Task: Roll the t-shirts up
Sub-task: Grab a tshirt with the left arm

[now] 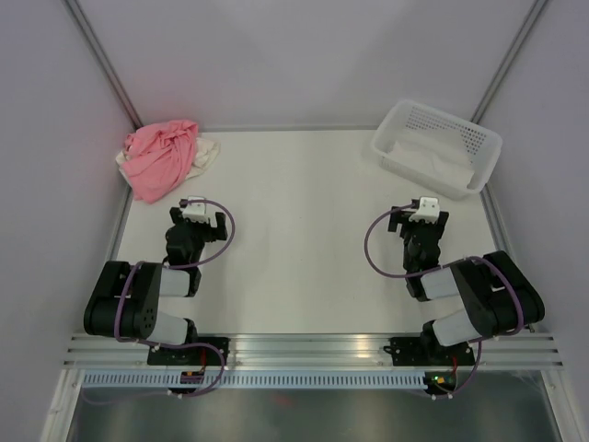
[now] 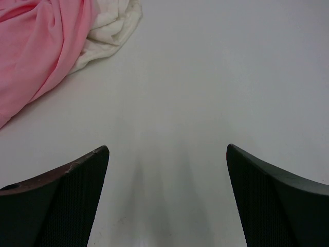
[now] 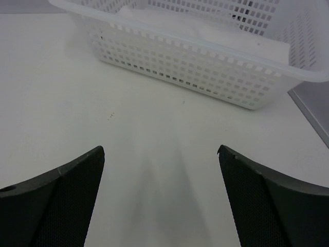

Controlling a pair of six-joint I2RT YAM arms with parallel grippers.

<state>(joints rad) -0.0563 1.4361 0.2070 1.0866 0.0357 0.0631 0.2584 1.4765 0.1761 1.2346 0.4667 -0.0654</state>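
Between the left gripper's (image 2: 167, 149) fingers, what do you log? (R.)

Nothing but bare table (image 1: 304, 212). Jaws spread wide, holding nothing. Right gripper (image 3: 160, 149) the same: wide, empty, hovering low. (M.)

Placing, off the white perforated basket (image 1: 451, 124)? (R.)

Right gripper sits near the basket, on its near side, nose aimed at its front wall. Left gripper is well apart from the basket, across the table from it. (M.)

And the shirts? (R.)

Both at the far edge, in the corner opposite the basket. Salmon-pink t-shirt (image 1: 161, 157) bunched in a heap; cream t-shirt (image 1: 208, 155) crumpled under its basket-side edge, touching it, mostly covered. Neither laid flat, neither rolled. Something white lies inside the basket; cannot tell what. (M.)

Why the arms like that? (R.)

My reading: a ready stance. Wide jaws suit pinching loose cloth, and the left one faces the heap, so it looks the likelier to reach first. The open stretch of table between heap and basket would serve for spreading a shirt. (M.)

Progress? (R.)

Judged at the start; pink shirt must come off the cream one first. (M.)
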